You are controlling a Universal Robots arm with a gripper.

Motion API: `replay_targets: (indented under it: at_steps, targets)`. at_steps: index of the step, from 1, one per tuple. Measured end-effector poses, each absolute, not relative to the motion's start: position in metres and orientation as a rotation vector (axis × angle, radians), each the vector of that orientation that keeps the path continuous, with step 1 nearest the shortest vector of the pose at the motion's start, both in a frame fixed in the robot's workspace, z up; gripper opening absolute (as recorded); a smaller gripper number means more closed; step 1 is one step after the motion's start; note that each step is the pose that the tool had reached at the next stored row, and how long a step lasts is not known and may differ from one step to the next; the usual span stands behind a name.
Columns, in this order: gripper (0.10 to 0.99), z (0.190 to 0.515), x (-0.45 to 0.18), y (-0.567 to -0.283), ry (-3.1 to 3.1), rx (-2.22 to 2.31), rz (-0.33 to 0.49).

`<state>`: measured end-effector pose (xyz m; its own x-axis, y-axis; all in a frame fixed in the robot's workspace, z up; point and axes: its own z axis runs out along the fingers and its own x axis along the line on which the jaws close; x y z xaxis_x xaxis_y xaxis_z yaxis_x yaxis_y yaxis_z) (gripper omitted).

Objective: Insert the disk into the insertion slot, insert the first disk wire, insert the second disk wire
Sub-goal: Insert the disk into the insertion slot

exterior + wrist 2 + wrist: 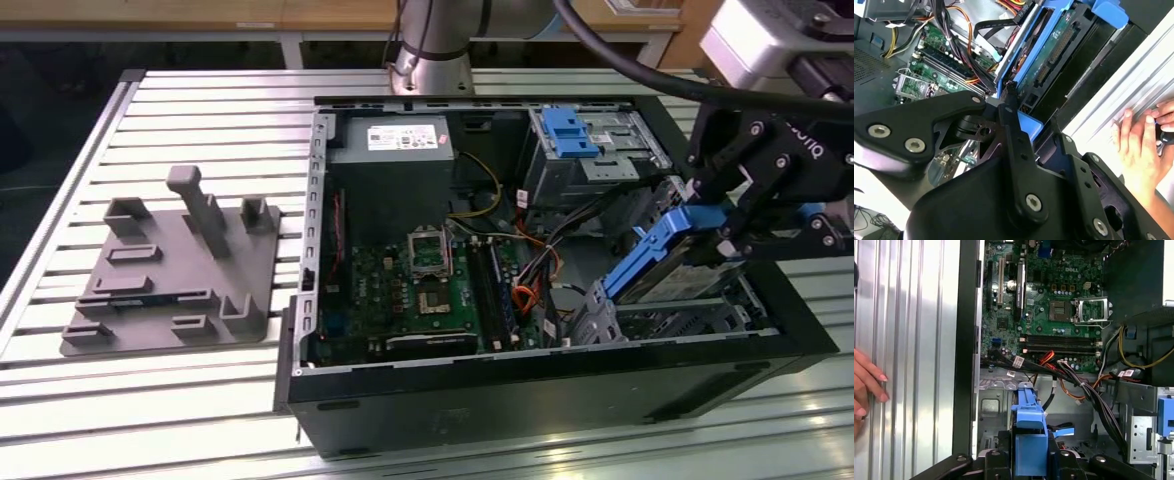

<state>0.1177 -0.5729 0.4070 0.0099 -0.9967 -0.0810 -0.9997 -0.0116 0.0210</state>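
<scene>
The jaws are clamped on the blue carrier of the disk [657,258]. It hangs tilted over the insertion slot [687,318], at the near corner of the open computer case [534,400] on the exterior view's right. Its lower end is at the cage mouth; whether it is inside I cannot tell. At that tilt a rail could catch the sheet-metal edge and jam or twist in the grip. Loose cables [1079,385] just beside the cage could get pinched. A person's hand [866,385] rests on the tabletop [200,400] near the case and could be struck. The case also holds a motherboard [427,285], a power supply [394,140] and a taller bay [594,150].
</scene>
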Motion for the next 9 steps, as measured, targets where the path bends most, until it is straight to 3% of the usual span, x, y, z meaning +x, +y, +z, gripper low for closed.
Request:
replay_targets:
  at_steps: [4,6,9]
  targets:
    - [0.373,0.4053,0.1178,-0.5729,2.178,-2.202,0.112]
    - [0.494,0.4053,0.1178,-0.5729,2.178,-2.202,0.112]
    - [0.557,0.4053,0.1178,-0.5729,2.178,-2.202,0.112]
